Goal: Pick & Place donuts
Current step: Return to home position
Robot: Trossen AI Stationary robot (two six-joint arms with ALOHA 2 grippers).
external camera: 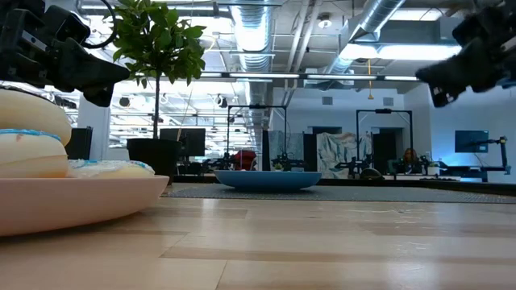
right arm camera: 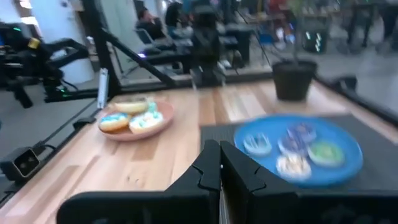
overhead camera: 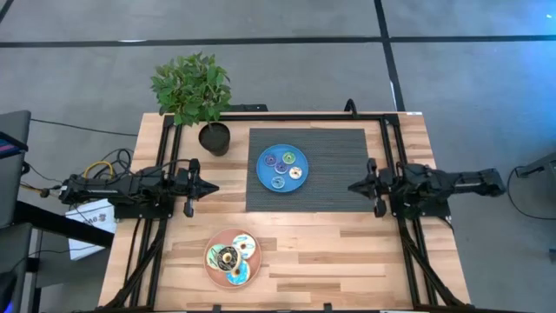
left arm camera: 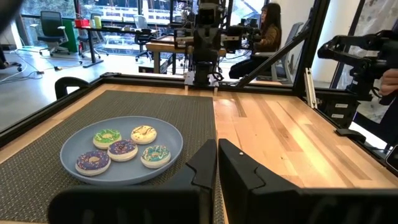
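Note:
Several mini donuts (overhead camera: 281,165) lie on the blue plate (overhead camera: 265,176) on the dark mat; in the left wrist view they show as green (left arm camera: 106,137), cream (left arm camera: 143,133), purple (left arm camera: 92,162) and blue (left arm camera: 155,155). The larger donuts (overhead camera: 232,256) lie on the pink plate (overhead camera: 211,269) near the table's near edge. My left gripper (overhead camera: 212,186) hovers shut left of the mat, above the table. My right gripper (overhead camera: 352,186) hovers shut at the mat's right edge. Both point inward at each other.
A potted plant (overhead camera: 204,100) stands at the far left corner of the mat (overhead camera: 330,174). Black frame rails (overhead camera: 395,130) run along the table's left, right and far sides. Bare wood lies between the two plates and to the right of the pink plate. People sit in the room beyond.

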